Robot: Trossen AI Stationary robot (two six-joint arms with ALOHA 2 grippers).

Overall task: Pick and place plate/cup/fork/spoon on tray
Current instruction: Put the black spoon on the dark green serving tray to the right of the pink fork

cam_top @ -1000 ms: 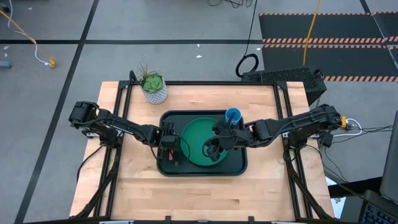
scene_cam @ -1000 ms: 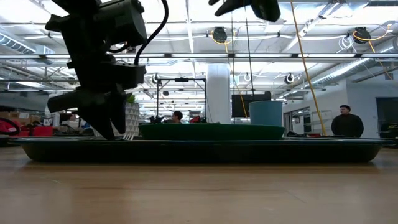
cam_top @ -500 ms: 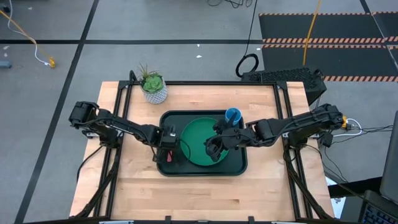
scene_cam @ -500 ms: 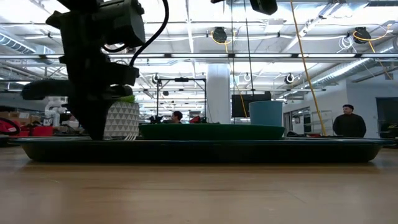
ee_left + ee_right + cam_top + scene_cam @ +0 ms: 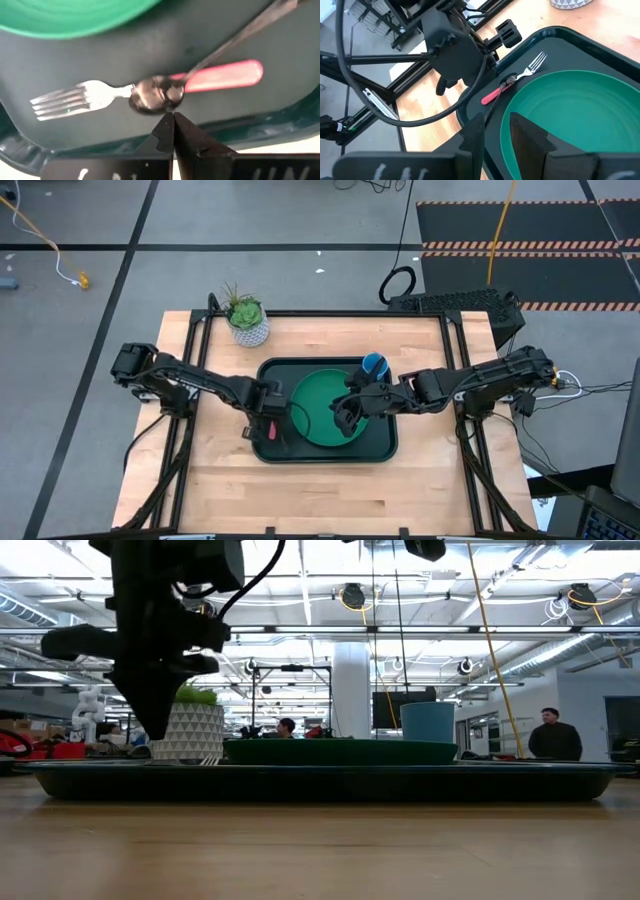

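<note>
wooden counter [image 5: 320, 490]; left pincer [image 5: 172, 131] closed, empty, just beside spoon [image 5: 156, 95] lying across fork [image 5: 100, 95] on tray [image 5: 280, 120].

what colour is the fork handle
Pink-red, with silver tines; the fork shows best in the left wrist view.

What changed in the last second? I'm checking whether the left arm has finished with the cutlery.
The left gripper shut empty and rose off the tray, pulling back toward its left edge. The spoon lies released, its bowl on the fork, beside the plate. The right gripper held still over the plate. Plate, cup, tray and plant pot stayed put.
</note>
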